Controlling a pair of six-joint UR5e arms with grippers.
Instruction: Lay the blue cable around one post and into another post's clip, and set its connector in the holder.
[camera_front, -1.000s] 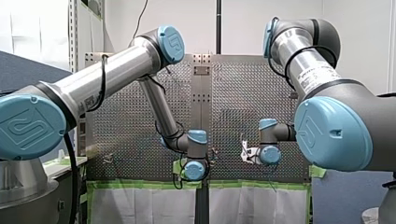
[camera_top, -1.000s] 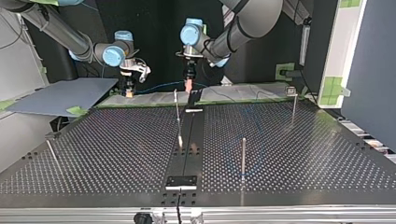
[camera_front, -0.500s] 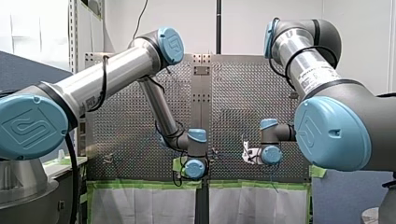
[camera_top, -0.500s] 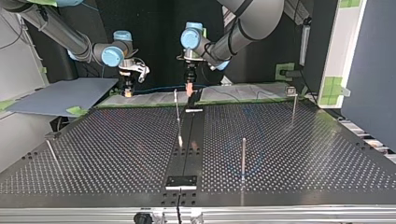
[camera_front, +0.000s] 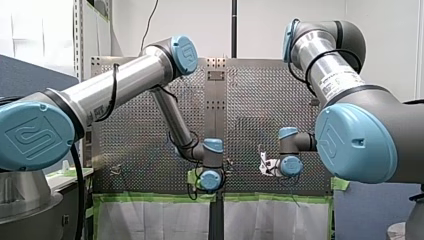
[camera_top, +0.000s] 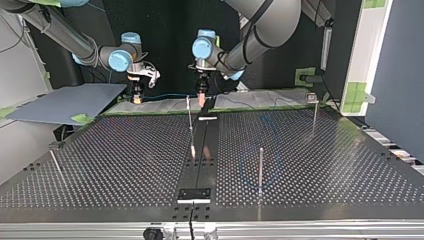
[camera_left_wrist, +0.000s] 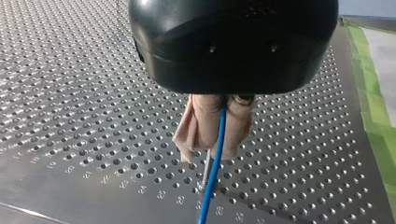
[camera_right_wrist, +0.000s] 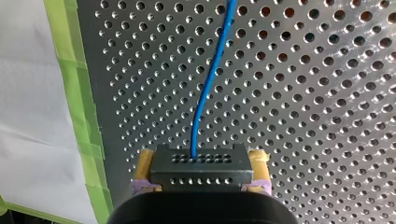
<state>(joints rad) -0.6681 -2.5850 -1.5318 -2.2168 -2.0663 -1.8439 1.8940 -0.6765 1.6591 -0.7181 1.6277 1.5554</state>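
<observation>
Cable (camera_left_wrist: 220, 135) pinched in left claw (camera_left_wrist: 212, 151), its connector (camera_right_wrist: 201, 173) clamped in right claw (camera_right_wrist: 201, 162).

Gripper: the right gripper (camera_right_wrist: 201, 161) has its yellow pads (camera_right_wrist: 144, 165) pressed against both sides of the connector (camera_right_wrist: 201, 171).
Connector: a black block with rows of small holes.
Cable: the blue cable (camera_right_wrist: 210, 79) leaves the connector and curves away ahead.
Table (camera_right_wrist: 303, 93): perforated metal.
Beside it: green tape (camera_right_wrist: 74, 84), then a white sheet (camera_right_wrist: 28, 93).
</observation>
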